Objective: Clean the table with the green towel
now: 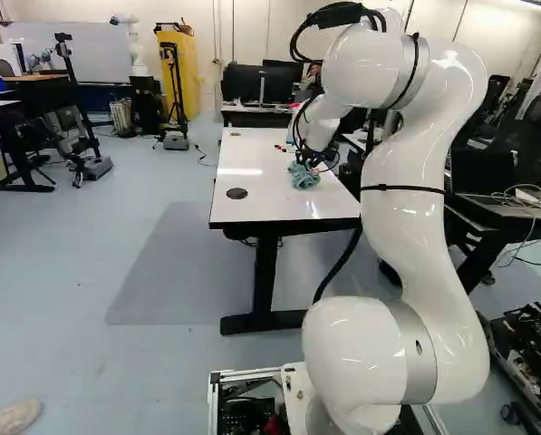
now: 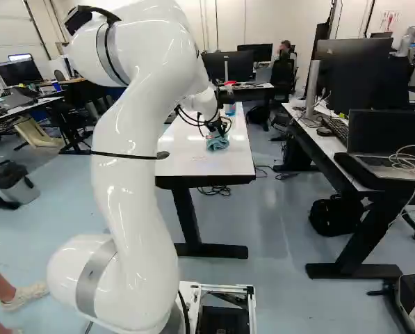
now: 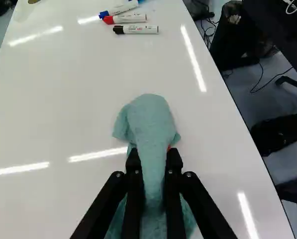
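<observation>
Across a glossy white bench [image 1: 261,201] in a busy workroom, pinching a green towel [image 3: 150,117] between black fingers [image 3: 174,174], gripping its bunched cloth from both sides. Gathering it so, probably, for a thick, soft wiping pad, with loose folds spilling ahead of and beneath the grip. Seemingly resting those folds on the bench, likely for rubbing rather than carrying. Reaching over with the white arm [image 1: 410,181], presumably for pressing down during strokes. Farther along, facing a black-capped marker [image 3: 138,30], a red-capped marker [image 3: 131,18] and a blue-capped marker [image 3: 119,9], lying side by side, perhaps grouped for freeing room to wipe. Beyond the towel, also showing a bottle [image 2: 229,109], possibly standing ready as cleaner. Calling next, most likely, for long strokes, stopping short of the markers to avoid rolling them off.
</observation>
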`<state>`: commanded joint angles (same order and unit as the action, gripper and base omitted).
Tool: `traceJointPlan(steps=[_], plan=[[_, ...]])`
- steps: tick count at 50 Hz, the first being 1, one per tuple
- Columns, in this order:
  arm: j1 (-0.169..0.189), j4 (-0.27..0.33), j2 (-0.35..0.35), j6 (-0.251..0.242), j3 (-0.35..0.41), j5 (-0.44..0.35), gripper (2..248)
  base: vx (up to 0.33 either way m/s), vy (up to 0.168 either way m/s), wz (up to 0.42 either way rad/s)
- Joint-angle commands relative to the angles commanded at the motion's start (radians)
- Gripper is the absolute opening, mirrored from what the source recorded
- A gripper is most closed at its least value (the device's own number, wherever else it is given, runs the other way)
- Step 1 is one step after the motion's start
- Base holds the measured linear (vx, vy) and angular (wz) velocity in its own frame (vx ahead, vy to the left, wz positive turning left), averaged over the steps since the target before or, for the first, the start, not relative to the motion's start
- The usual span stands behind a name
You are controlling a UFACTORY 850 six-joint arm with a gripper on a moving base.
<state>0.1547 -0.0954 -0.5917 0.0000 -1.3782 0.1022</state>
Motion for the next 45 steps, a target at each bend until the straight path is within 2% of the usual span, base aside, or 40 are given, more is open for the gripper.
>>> traceJointPlan(steps=[45], plan=[[0.000, 0.000, 0.000, 0.000, 0.000, 0.071, 47, 0.000, 0.000, 0.000]])
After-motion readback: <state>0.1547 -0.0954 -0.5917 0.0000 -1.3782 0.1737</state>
